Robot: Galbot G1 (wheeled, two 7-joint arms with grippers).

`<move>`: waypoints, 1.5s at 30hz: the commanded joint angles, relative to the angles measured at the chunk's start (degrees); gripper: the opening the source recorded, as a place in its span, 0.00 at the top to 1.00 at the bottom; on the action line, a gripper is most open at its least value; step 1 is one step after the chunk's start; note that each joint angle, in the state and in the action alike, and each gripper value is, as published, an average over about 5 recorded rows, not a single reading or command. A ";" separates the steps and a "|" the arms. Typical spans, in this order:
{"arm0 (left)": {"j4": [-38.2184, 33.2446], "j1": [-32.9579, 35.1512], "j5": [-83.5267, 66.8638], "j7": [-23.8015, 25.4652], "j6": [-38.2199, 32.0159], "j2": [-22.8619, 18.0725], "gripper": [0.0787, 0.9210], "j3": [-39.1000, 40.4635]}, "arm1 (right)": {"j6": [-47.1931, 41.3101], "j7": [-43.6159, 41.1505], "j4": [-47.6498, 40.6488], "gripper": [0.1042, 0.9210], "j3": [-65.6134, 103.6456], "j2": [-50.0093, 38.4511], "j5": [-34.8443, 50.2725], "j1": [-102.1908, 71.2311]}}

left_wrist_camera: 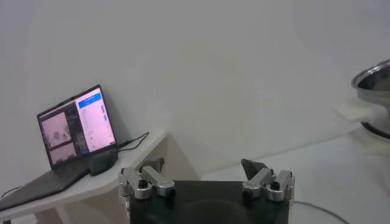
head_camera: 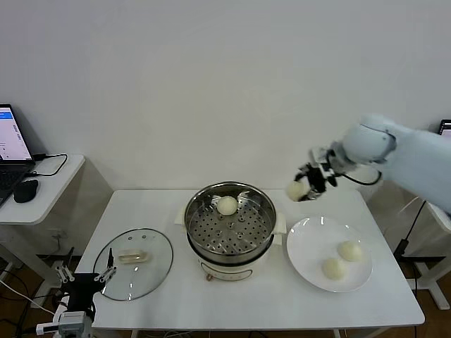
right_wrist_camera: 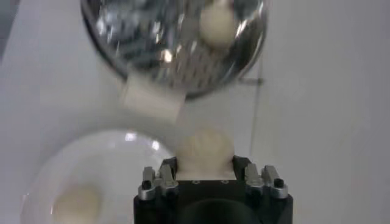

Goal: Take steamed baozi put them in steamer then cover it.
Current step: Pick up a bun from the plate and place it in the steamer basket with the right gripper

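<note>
The steamer (head_camera: 230, 231) stands mid-table with one baozi (head_camera: 227, 205) on its perforated tray, also seen in the right wrist view as the steamer (right_wrist_camera: 146, 42) holding a baozi (right_wrist_camera: 217, 25). My right gripper (head_camera: 307, 184) hangs above the table between the steamer and the plate, shut on another baozi (head_camera: 296, 189) (right_wrist_camera: 205, 151). Two baozi (head_camera: 349, 251) (head_camera: 333, 267) lie on the white plate (head_camera: 310, 243). The cover (head_camera: 134, 263), a glass lid with a cream handle, lies flat left of the steamer. My left gripper (head_camera: 86, 275) (left_wrist_camera: 204, 171) is parked open at the table's front left corner.
A side desk at far left carries a laptop (head_camera: 10, 144) (left_wrist_camera: 76, 131) and a mouse (head_camera: 26, 190). The steamer's rim (left_wrist_camera: 375, 82) shows at the edge of the left wrist view.
</note>
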 commanded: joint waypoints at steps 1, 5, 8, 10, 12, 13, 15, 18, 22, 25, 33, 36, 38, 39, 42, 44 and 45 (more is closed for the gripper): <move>-0.22 0.02 -0.42 0.05 0.10 0.17 0.12 -0.53 | -10.08 6.90 0.45 0.43 -3.58 14.66 13.22 0.33; 0.07 -0.19 -0.34 0.03 0.09 -0.06 0.12 -0.77 | -11.78 8.75 -2.38 0.43 -3.05 20.24 14.72 -2.66; 0.40 -0.37 -0.24 0.01 0.08 -0.47 0.12 -0.76 | -12.79 9.89 -4.49 0.43 -3.07 23.46 14.44 -4.57; 0.52 -0.42 -0.21 0.00 0.05 -0.67 0.12 -0.77 | -13.39 10.38 -5.89 0.42 -3.08 25.02 13.67 -5.98; 0.56 -0.46 -0.19 0.00 0.04 -0.81 0.12 -0.81 | -13.84 10.66 -7.21 0.42 -3.06 26.20 12.83 -7.34; 0.58 -0.49 -0.20 -0.01 0.03 -0.86 0.12 -0.83 | -14.06 10.82 -7.93 0.42 -3.05 26.71 12.46 -8.11; 0.61 -0.56 -0.19 -0.01 0.03 -0.95 0.12 -0.89 | -14.22 11.09 -9.19 0.42 -3.02 27.51 11.79 -9.55; 0.67 -0.62 -0.20 -0.03 0.02 -0.97 0.12 -0.93 | -14.17 11.66 -10.79 0.42 -2.93 28.44 11.27 -11.19; 0.86 -0.61 -0.23 -0.07 -0.04 -0.83 0.12 -1.07 | -13.74 12.52 -12.55 0.43 -2.77 29.52 10.94 -12.50; 0.99 -0.59 -0.29 -0.08 -0.10 -0.70 0.12 -1.26 | -13.46 13.15 -13.66 0.43 -2.65 30.15 10.65 -12.88; 1.27 -0.71 -0.29 -0.11 -0.23 -0.84 0.12 -1.18 | -13.45 14.25 -16.20 0.42 -2.31 31.12 9.86 -14.06; 1.29 -0.73 -0.26 -0.12 -0.24 -0.87 0.12 -1.13 | -13.39 14.00 -16.51 0.38 -1.84 30.84 9.43 -14.23; 1.21 -0.74 -0.25 -0.12 -0.24 -0.85 0.12 -1.12 | -13.23 12.97 -16.15 0.32 -1.46 30.08 8.98 -13.65; 1.15 -0.73 -0.24 -0.12 -0.23 -0.84 0.12 -1.13 | -13.07 11.96 -15.74 0.28 -1.23 29.46 8.74 -13.03; 0.98 -0.70 -0.24 -0.11 -0.20 -0.74 0.12 -1.13 | -12.56 7.77 -13.28 0.18 -0.59 26.09 8.36 -9.74; 0.98 -0.73 -0.23 -0.10 -0.19 -0.66 0.12 -1.10 | -12.23 4.80 -11.19 0.15 -0.54 22.97 8.35 -6.73; 0.98 -0.75 -0.22 -0.10 -0.18 -0.63 0.12 -1.07 | -11.83 3.21 -10.18 0.13 -0.66 21.18 8.22 -5.13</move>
